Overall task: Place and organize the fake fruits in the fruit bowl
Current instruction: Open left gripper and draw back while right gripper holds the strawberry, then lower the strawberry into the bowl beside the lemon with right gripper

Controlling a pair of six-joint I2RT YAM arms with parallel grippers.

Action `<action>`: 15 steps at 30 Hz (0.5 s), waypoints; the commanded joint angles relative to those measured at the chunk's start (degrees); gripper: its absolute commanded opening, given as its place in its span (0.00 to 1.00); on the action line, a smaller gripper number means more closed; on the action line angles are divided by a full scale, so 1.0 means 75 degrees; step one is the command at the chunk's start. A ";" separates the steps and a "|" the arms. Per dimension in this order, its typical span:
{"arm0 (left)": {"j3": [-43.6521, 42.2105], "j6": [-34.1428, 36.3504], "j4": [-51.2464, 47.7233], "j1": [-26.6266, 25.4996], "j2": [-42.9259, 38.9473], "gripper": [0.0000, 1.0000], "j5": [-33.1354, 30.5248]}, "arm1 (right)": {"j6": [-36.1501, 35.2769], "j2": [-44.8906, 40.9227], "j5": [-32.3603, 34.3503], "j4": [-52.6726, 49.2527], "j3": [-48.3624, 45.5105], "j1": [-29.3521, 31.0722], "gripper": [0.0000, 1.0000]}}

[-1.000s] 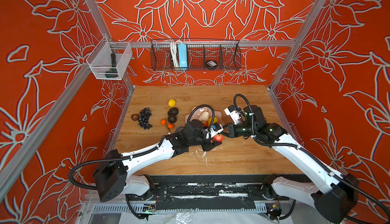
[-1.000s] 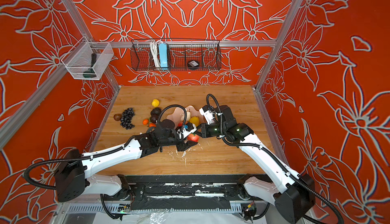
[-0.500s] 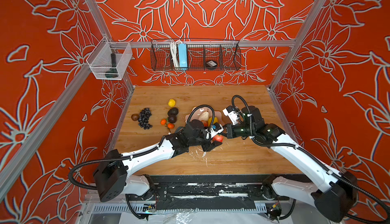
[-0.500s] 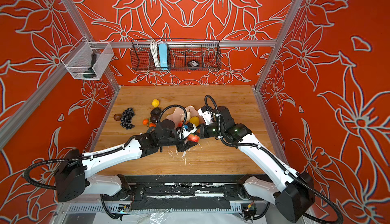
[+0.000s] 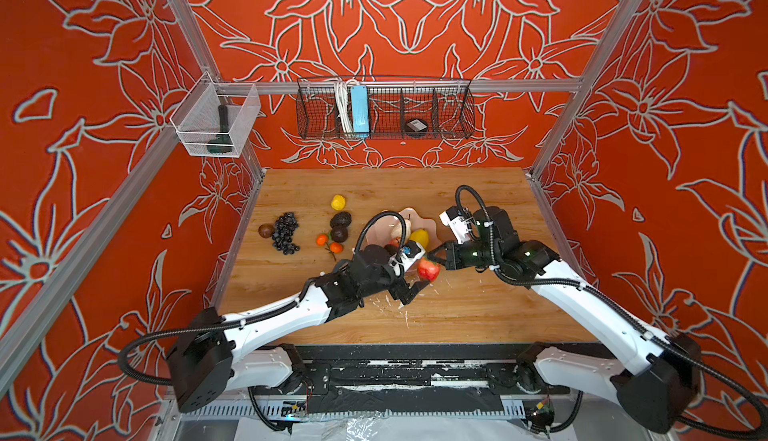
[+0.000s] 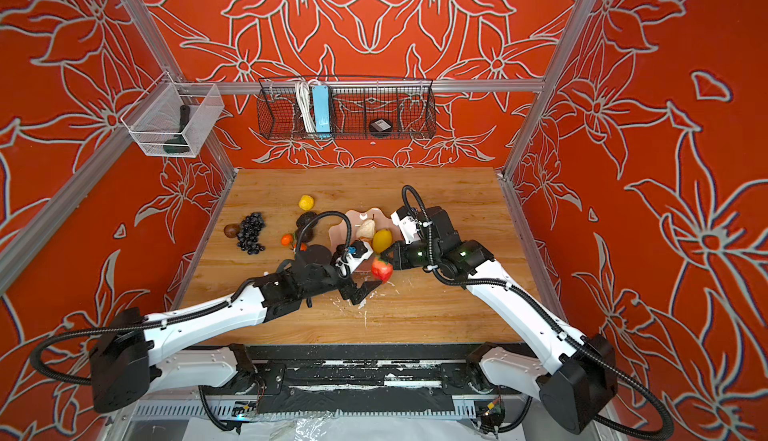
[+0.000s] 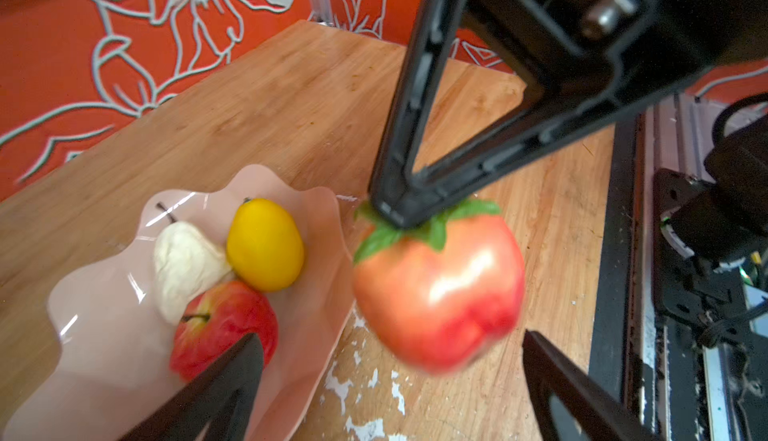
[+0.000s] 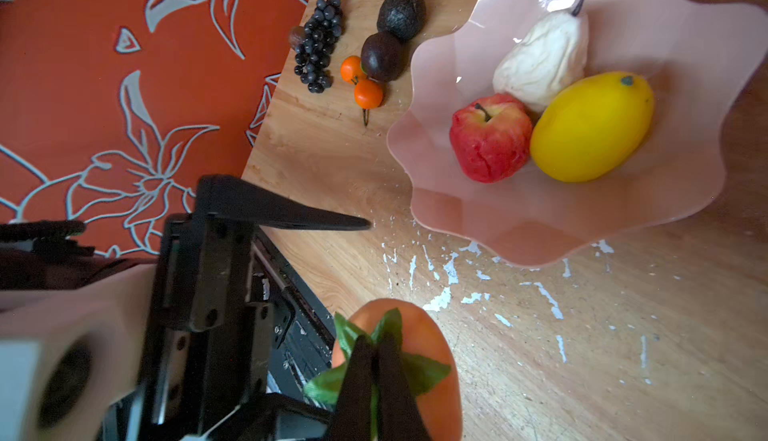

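My right gripper (image 8: 374,347) is pinched shut on the green leaves of the red fruit (image 7: 436,293), which seems to hang from it just clear of the wood. My left gripper (image 5: 410,290) is spread wide with nothing in it, one finger on either side of the fruit and lower down.

The fruit is over the table (image 5: 478,318), just outside the bowl's near rim. The bowl (image 8: 519,227) sits about mid-table and has a pear (image 8: 544,56), an apple (image 8: 490,140) and a lemon (image 8: 590,127) clustered around its middle.

The hold on the leaves looks thin to me, so I would move slowly to stop the fruit swinging or tearing loose. I would lift enough to clear the wavy rim, carry it over a bare part of the bowl, lower it close to the floor and only then let go. My left should back off low and sideways so it does not clip the fruit or nudge the bowl.

More fruit waits toward the left edge: grapes (image 5: 284,231), two avocados (image 5: 340,219), small oranges (image 5: 328,243), a second lemon (image 5: 338,201) and a brown piece (image 5: 265,230).

The wood is scuffed with white flecks (image 8: 449,268) by the bowl. Orange floral walls close the table in, with a wire basket (image 5: 384,113) on the back wall and a clear box (image 5: 216,125) at the back-left post.
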 commanded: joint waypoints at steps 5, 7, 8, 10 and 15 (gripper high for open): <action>-0.1251 -0.1336 -0.0050 0.0016 -0.2426 0.98 -0.2442 | -0.0257 0.1193 0.0754 0.0571 0.0902 -0.0112 0.00; -0.1599 -0.1699 -0.0215 0.0022 -0.3171 0.98 -0.3172 | -0.0210 0.1624 0.0807 0.0875 0.1145 -0.0111 0.00; -0.1775 -0.1883 -0.0301 0.0040 -0.3554 0.98 -0.3566 | -0.0175 0.1868 0.0887 0.0965 0.1316 -0.0104 0.00; -0.1971 -0.2272 -0.0615 0.0060 -0.4157 0.98 -0.4321 | -0.0151 0.2327 0.0929 0.1132 0.1664 -0.0099 0.00; -0.2507 -0.2477 -0.0912 0.0143 -0.5059 0.98 -0.4915 | -0.0013 0.3487 0.0913 0.1406 0.2638 -0.0002 0.00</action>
